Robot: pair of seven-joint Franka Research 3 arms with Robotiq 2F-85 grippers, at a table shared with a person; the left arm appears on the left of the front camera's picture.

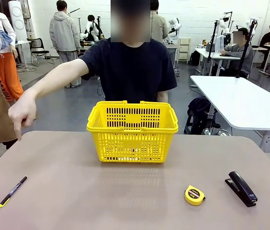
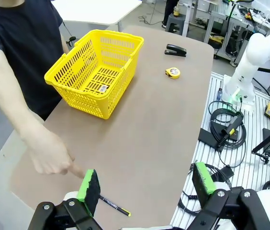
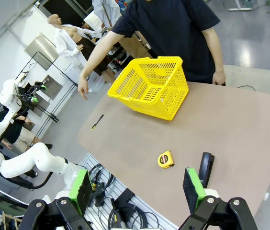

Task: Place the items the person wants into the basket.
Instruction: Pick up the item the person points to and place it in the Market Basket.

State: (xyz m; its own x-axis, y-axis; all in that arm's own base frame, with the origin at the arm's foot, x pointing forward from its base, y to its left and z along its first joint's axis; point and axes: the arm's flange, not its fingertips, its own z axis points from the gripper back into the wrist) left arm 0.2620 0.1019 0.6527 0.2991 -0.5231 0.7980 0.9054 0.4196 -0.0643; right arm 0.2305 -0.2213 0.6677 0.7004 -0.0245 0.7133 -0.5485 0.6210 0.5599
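In the front view, the person [image 1: 130, 67] stood at the table's [image 1: 101, 206] far side, 1 arm stretched out to picture left. The hand [image 1: 22, 112] pointed 1 finger down over the far left corner. The pen [image 1: 13, 191] lay on the table near the left edge, nearer the camera than that finger and apart from it. The basket [image 1: 132, 130] stood upright at the far middle (handles folded down). A tape measure [image 1: 194, 195] and a stapler [image 1: 241, 188] lay near each other at the near right, well apart from the pen.

In the left wrist view, the left gripper [image 2: 147, 182] hung over the table with its jaws spread wide, holding nothing. The pen lay just beyond 1 green pad, which hid 1 end. The pointing finger reached close to it; whether it touched the table I could not tell.

In the right wrist view, the right gripper [image 3: 136, 187] was likewise wide open and empty, above the table's edge near the stapler.
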